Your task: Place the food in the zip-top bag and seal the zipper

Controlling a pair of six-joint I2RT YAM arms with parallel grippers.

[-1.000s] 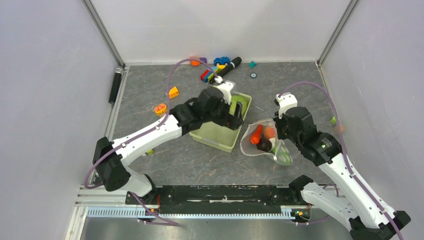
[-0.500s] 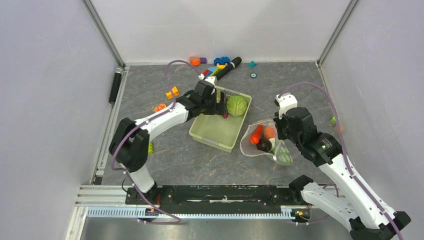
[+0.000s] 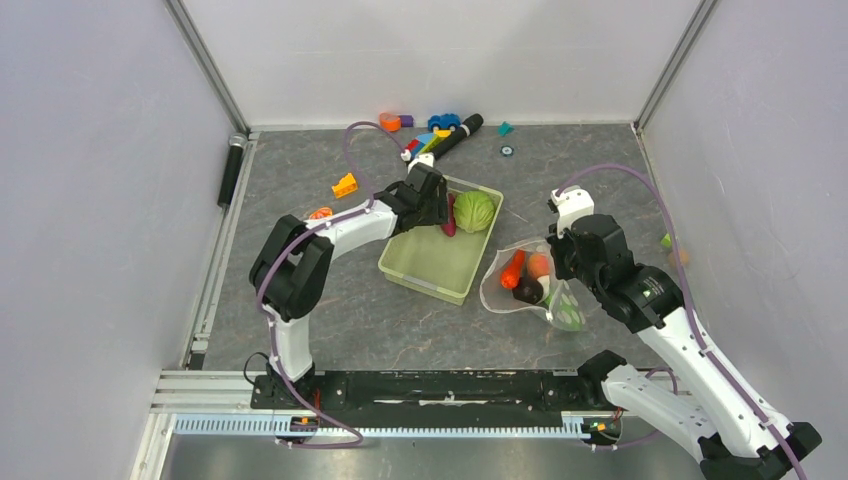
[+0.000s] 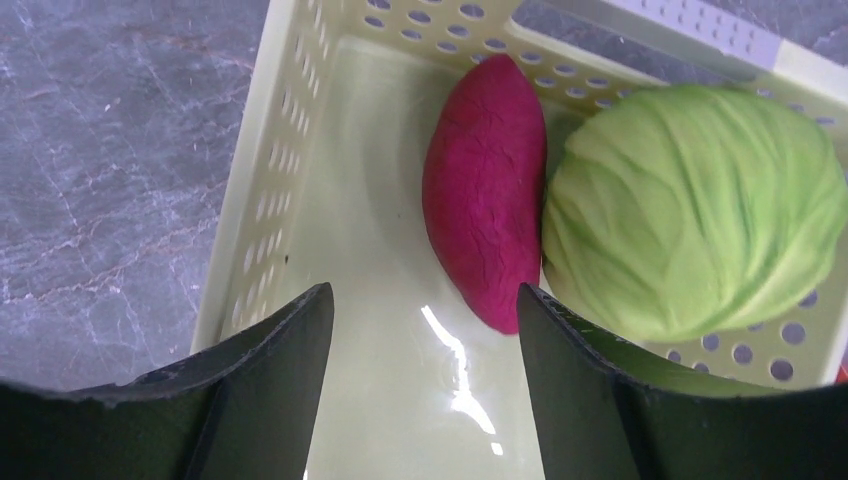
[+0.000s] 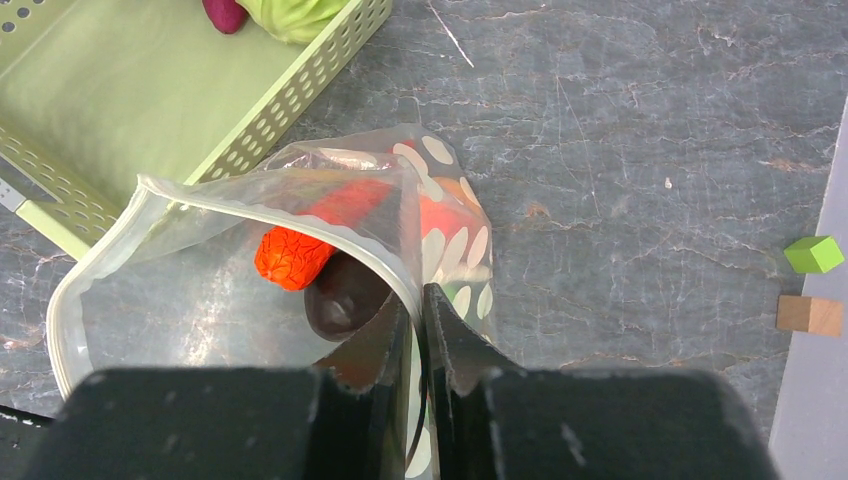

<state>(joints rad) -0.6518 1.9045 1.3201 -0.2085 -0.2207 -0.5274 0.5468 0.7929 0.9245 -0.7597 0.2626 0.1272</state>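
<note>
Grey marbled tabletop (image 3: 330, 320) inside white walls: one arm over a basket, the other at a bag.
The left gripper (image 4: 422, 295) hangs with fingers spread wide and empty inside the pale green slotted plastic basket (image 4: 270, 200); just ahead of its tips lie a magenta eggplant-shaped toy (image 4: 485, 190) and, touching it, a round green cabbage (image 4: 690, 210). The right gripper (image 5: 418, 300) is pinched tight on the rim of the clear white-dotted zip-top bag (image 5: 200, 300), whose pale zipper strip (image 5: 62, 320) gapes open; inside, just beyond its fingers, are an orange-red carrot (image 5: 300, 250) and a dark maroon ball (image 5: 345, 295).
</note>
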